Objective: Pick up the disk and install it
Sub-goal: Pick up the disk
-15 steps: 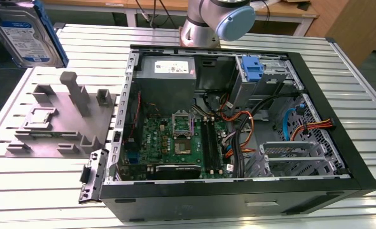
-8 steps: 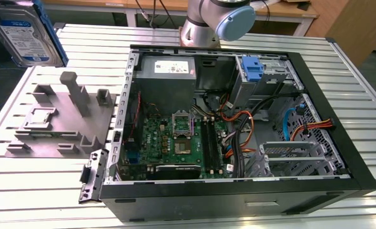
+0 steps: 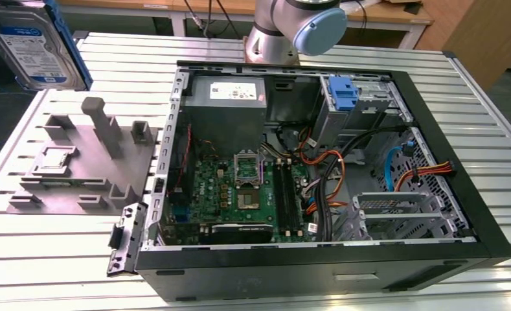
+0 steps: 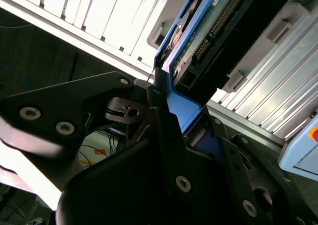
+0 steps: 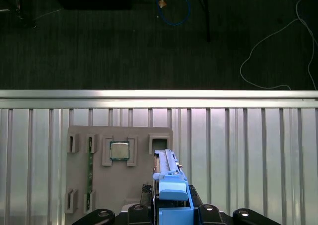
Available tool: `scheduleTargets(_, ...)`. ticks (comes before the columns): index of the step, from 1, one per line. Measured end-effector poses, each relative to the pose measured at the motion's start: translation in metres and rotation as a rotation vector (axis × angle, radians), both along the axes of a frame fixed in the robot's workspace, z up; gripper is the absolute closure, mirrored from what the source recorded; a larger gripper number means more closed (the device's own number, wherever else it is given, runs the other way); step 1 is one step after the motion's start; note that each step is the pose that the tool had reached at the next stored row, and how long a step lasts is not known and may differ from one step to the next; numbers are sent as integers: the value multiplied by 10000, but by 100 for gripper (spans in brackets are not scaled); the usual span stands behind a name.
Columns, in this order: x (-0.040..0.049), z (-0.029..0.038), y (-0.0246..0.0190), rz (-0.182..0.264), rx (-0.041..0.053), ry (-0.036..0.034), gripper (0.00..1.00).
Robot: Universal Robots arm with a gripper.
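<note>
Second wrist view: the black gripper (image 4: 180, 116) is clamped on the bright blue plastic carrier of the flat silver-grey disk (image 4: 198, 43), which juts out beyond its fingertips. In the exterior view the disk (image 3: 30, 45) hangs at the upper left, well apart from the open black computer case (image 3: 324, 259). Its top is cut off by the frame. In the first wrist view it shows edge-on (image 5: 171, 185).

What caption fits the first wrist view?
Gripper holds the blue-framed silver hard disk over a grey plastic parts tray.
</note>
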State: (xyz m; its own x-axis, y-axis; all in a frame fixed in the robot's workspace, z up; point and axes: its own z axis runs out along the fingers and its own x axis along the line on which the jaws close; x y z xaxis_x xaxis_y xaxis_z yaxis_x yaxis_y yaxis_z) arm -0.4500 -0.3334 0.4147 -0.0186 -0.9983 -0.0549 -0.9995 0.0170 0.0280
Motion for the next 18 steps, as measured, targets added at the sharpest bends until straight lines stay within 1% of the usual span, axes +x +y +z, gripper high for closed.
scheduleTargets(13, 0, 30, 0, 0, 0, 0, 63)
scheduleTargets(15, 0, 63, 0, 0, 0, 0, 63)
scheduleTargets(18, 0, 67, 0, 0, -1, 1, 63)
